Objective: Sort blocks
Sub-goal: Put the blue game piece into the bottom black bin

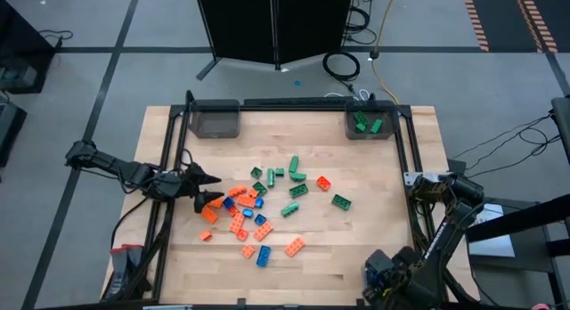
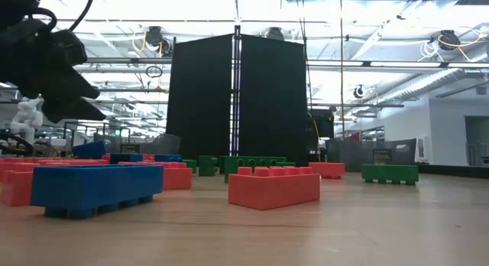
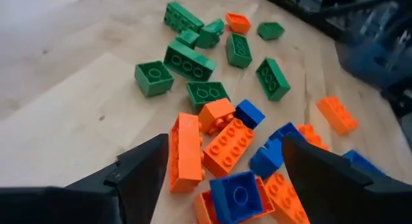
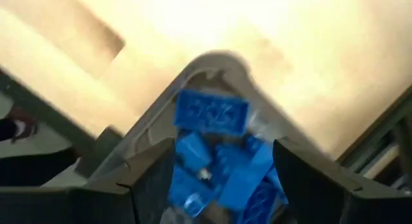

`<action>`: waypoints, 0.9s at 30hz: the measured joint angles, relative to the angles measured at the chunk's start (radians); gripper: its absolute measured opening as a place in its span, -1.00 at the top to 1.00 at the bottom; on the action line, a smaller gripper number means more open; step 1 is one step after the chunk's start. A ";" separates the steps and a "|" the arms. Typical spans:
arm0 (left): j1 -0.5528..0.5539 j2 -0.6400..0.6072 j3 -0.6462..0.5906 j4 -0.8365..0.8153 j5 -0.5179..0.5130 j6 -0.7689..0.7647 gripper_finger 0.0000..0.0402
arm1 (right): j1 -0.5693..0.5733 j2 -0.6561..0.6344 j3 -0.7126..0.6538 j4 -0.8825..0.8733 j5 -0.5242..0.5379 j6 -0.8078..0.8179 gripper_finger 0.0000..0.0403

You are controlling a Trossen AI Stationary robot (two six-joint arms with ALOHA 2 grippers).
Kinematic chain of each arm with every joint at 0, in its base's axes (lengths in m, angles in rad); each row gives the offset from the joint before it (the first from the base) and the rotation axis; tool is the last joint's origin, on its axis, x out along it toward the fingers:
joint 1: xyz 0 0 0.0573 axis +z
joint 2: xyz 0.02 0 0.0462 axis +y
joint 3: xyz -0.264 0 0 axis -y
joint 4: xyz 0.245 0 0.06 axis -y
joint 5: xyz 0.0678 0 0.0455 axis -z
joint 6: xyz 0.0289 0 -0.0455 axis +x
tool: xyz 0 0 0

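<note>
Left gripper (image 1: 212, 191): spread wide, left-centre, over orange block (image 3: 185, 152).
Block axis: lengthwise between fingers.
Right gripper (image 4: 212, 185): parted, empty.

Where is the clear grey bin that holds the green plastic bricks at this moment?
In the high view, the clear grey rectangular bin sits at the table's far right corner, with green studded bricks inside it; an empty-looking matching bin sits at the far left corner.

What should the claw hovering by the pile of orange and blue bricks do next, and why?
Probably lower and close on an orange brick. The left claw is wide open and empty above the mixed pile, with that oblong brick lying between its fingers. The right claw is open over a bin of blue bricks, and green bricks sit in another bin, so orange seems the left arm's job.
</note>
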State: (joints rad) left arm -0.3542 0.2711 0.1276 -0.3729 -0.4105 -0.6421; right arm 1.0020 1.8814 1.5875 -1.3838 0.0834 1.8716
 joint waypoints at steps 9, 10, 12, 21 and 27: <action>0.000 0.091 0.000 0.069 0.029 0.284 -0.51 | -0.029 -0.021 0.000 -0.090 0.027 -0.033 -0.27; 0.000 0.102 0.000 0.084 0.029 0.280 -0.51 | -0.040 -0.025 0.000 -0.089 0.031 -0.039 -0.27; 0.000 0.116 0.000 0.131 0.029 0.216 -0.51 | -0.076 -0.042 0.000 -0.075 0.076 -0.069 -0.27; 0.000 0.111 0.101 0.347 0.068 0.196 -0.51 | -0.401 -0.201 0.001 0.112 0.492 -0.550 -0.27; -0.003 0.171 0.187 0.033 0.160 0.330 -0.51 | -0.584 -0.251 0.002 0.336 0.439 -1.019 -0.27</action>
State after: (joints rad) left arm -0.3569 0.4424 0.3150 -0.3402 -0.2503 -0.3121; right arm 0.4179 1.6301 1.5894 -1.0479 0.5227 0.8523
